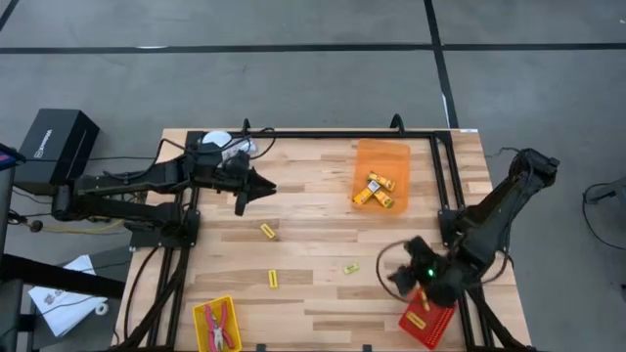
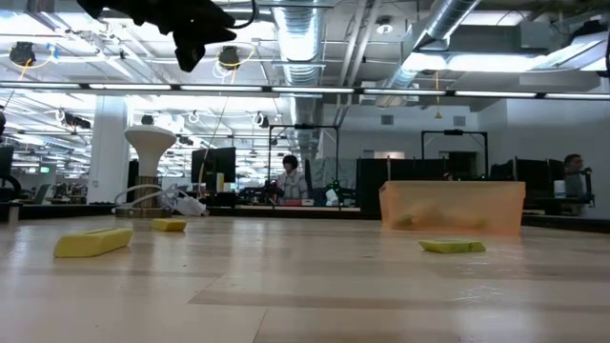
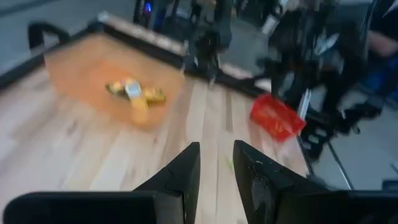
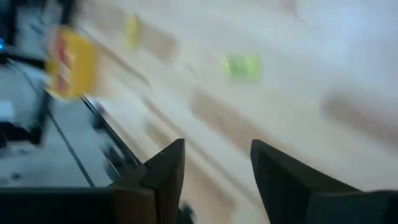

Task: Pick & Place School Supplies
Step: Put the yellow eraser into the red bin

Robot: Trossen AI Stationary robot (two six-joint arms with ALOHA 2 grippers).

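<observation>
Several yellow blocks (image 1: 377, 189) lie in the orange tray (image 1: 396, 156) at the far right. A yellow stick (image 1: 419, 320) lies in the red tray (image 1: 438, 328) at the near right corner. Two red-handled tools (image 1: 221, 326) lie in the yellow tray (image 1: 202, 315) at the near left. Three loose yellow blocks (image 1: 268, 231), (image 1: 273, 279), (image 1: 350, 268) lie flat on the table. My left gripper (image 3: 216, 149) hangs open above the far left of the table, holding nothing. My right gripper (image 4: 217, 149) is open above the table beside the red tray, holding nothing.
A white cup-like object (image 1: 217, 142) stands at the far left corner, behind my left arm. A dark frame (image 1: 445, 186) runs along the table's far and side edges. The bare wood between the loose blocks and the orange tray is free room.
</observation>
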